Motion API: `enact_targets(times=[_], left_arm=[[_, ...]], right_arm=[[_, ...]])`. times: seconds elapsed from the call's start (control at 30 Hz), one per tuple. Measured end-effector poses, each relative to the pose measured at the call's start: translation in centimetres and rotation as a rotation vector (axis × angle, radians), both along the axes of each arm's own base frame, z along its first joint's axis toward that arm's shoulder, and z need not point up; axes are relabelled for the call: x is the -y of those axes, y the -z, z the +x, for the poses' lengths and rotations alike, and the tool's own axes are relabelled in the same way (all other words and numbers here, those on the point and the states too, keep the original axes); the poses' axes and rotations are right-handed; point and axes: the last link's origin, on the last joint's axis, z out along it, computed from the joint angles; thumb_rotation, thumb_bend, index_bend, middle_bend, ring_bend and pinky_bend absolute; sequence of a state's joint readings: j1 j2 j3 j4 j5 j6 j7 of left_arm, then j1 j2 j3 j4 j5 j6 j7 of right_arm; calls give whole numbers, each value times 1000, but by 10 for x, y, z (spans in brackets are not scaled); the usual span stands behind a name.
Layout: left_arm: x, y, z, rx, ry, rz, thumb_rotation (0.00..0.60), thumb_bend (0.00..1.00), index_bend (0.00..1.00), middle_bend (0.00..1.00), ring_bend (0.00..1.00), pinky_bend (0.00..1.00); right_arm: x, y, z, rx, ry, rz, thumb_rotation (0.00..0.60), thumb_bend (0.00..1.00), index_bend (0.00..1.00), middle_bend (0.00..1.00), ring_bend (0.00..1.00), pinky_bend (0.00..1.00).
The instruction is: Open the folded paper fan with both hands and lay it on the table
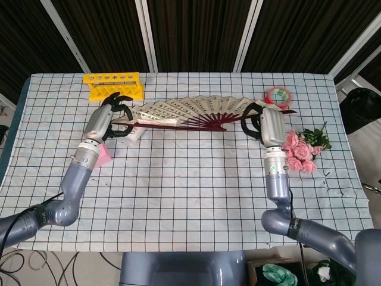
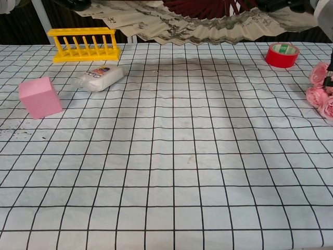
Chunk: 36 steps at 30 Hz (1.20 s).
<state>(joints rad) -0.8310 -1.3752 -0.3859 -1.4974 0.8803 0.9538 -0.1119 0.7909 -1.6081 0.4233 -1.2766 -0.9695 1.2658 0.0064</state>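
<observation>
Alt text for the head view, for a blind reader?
Two robot hands hold a spread paper fan above a checked table, the left hand gripping one end and the right hand the other. Nearby sit a yellow rack, red tape roll and pink roses.

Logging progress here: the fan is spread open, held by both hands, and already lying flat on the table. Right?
Not quite. The fan is spread open and held by the left hand and right hand, but it is not on the table yet. The chest view shows it held above the cloth, its shadow below it.
</observation>
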Motion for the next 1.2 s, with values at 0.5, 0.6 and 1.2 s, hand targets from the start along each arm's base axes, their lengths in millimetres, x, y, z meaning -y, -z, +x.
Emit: enact_targets(times=[0.5, 0.6, 1.2], left_arm=[[9, 25, -4, -27, -5, -30, 600, 523, 779, 201, 3, 42], [12, 33, -7, -42, -7, -50, 600, 524, 779, 201, 3, 42], [26, 58, -16, -61, -1, -96, 600, 523, 778, 201, 3, 42]], right_arm=[[-21, 4, -40, -79, 34, 12, 600, 630, 921, 985, 1000, 918], [-27, 7, -49, -90, 47, 28, 600, 631, 921, 985, 1000, 918], [-63, 24, -84, -212, 22, 112, 600, 260, 386, 836, 940, 847]])
